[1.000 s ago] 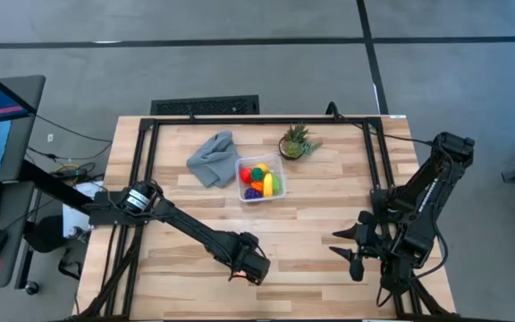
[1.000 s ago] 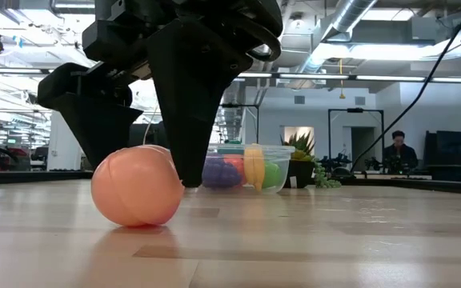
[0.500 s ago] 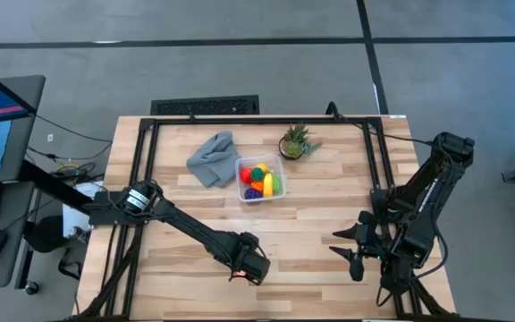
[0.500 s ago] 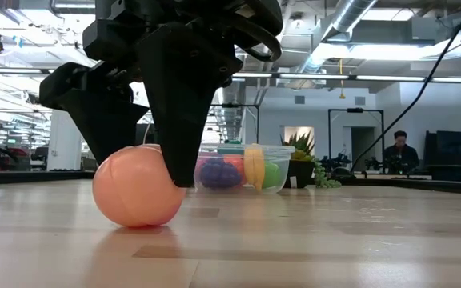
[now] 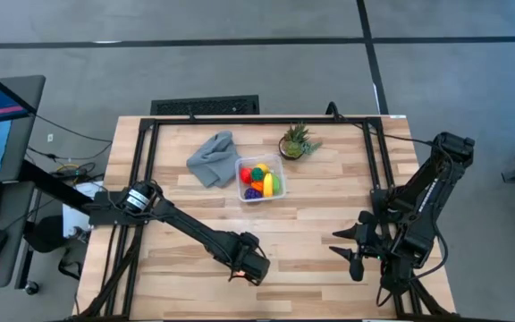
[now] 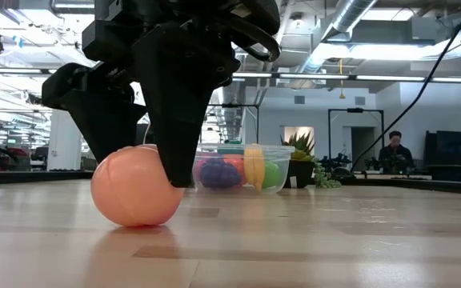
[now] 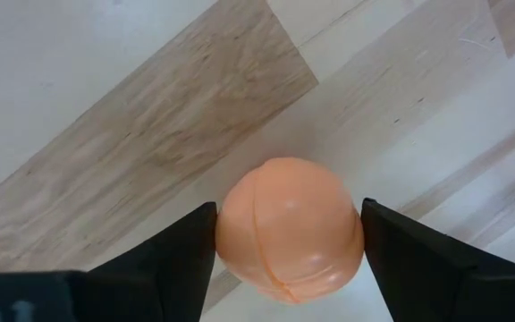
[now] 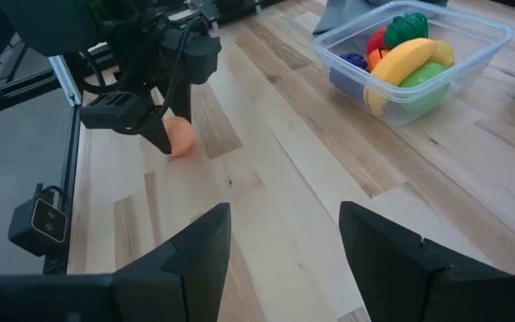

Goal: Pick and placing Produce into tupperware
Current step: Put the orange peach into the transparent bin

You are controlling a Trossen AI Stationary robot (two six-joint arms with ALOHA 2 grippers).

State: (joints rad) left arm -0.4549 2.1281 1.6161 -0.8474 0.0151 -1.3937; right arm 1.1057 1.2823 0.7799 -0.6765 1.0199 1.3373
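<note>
A peach-coloured toy fruit (image 6: 134,188) rests on the wooden table near its front edge, left of the middle. My left gripper (image 5: 242,266) reaches down over it and is shut on it. The tupperware (image 5: 260,180), a clear tub holding a yellow banana, red, green, purple and orange produce, stands at the table's middle back. My right gripper (image 5: 351,250) waits above the table's right side, open, with nothing between its fingers. My left gripper pinches the peach fruit between its two fingers, one on each of two opposite sides (image 7: 231,234). The fingers (image 6: 178,120) come from above, pointing down. The fruit's underside sits on the table.
A crumpled grey cloth (image 5: 211,157) lies left of the tupperware and a small spiky potted plant (image 5: 296,141) stands behind it to the right. Bare wood lies between the fruit and the tub. A person (image 6: 396,152) sits far off in the room behind.
My left gripper has shut on the peach fruit: its fingers stood apart on either side a second ago and now touch its sides. The fruit has stayed on the table in the same place.
</note>
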